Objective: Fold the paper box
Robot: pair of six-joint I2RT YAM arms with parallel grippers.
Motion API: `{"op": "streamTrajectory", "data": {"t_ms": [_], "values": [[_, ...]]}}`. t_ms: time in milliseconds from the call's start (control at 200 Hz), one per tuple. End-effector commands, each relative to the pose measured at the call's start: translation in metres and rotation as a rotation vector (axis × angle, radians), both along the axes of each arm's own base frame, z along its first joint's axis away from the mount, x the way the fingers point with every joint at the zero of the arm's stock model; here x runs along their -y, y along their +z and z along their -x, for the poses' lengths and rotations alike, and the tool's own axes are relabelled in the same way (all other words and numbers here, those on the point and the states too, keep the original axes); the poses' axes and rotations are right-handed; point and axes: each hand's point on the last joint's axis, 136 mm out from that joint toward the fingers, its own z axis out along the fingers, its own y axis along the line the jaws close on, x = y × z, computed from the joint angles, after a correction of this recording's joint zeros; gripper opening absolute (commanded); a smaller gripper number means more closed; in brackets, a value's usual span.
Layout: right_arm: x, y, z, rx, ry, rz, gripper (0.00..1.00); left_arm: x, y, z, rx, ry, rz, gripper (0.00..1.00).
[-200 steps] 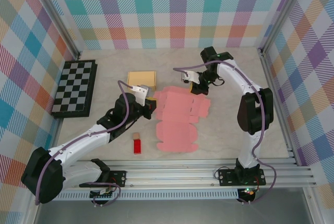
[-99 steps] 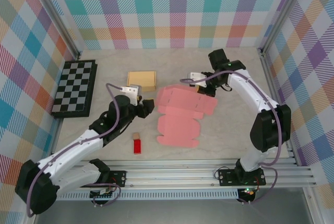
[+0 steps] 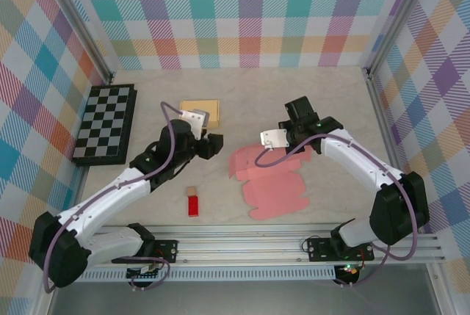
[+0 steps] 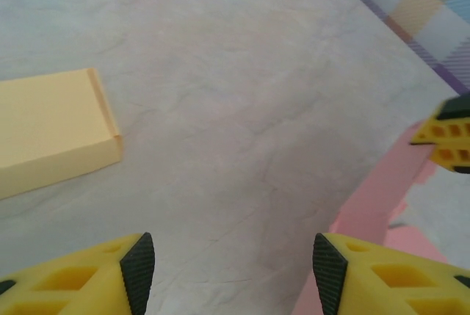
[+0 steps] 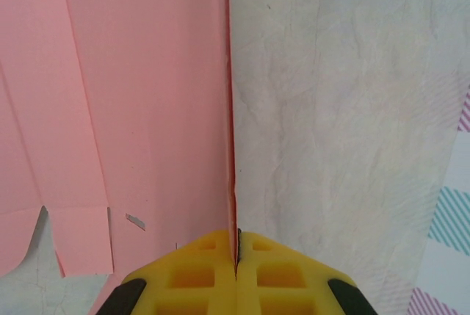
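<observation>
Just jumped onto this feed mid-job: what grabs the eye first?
The pink paper sheet lying unfolded in the middle of the table, with the right gripper pinched shut on one edge. Next, the left gripper hanging open over bare table near the yellow box, and the checkerboard at the far left.

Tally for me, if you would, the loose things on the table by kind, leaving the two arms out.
Paper box, pink and still flat: 1
Yellow box: 1
Chessboard: 1
Red block, with a small tan bit at its far end: 1
Total: 4
</observation>
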Motion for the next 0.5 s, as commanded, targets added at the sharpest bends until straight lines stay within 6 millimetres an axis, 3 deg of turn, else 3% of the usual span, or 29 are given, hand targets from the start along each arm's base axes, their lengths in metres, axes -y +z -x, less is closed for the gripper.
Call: {"op": "streamTrajectory", "data": {"t_ms": [0,290,380,495], "values": [[-0.006,0.024,0.002,0.068,0.045,-0.043,0.00,0.040,0.018,0.013,0.085,-0.278,0.014,0.61],[-0.011,0.031,0.014,0.040,0.078,-0.089,0.00,0.055,-0.029,-0.001,-0.020,-0.372,-0.176,0.60],[-0.013,0.034,0.015,0.039,0.081,-0.101,0.00,0.060,-0.031,-0.004,-0.028,-0.381,-0.179,0.60],[-0.012,0.034,0.017,0.028,0.076,-0.099,0.00,0.074,-0.026,0.008,-0.034,-0.451,-0.144,0.60]]}}
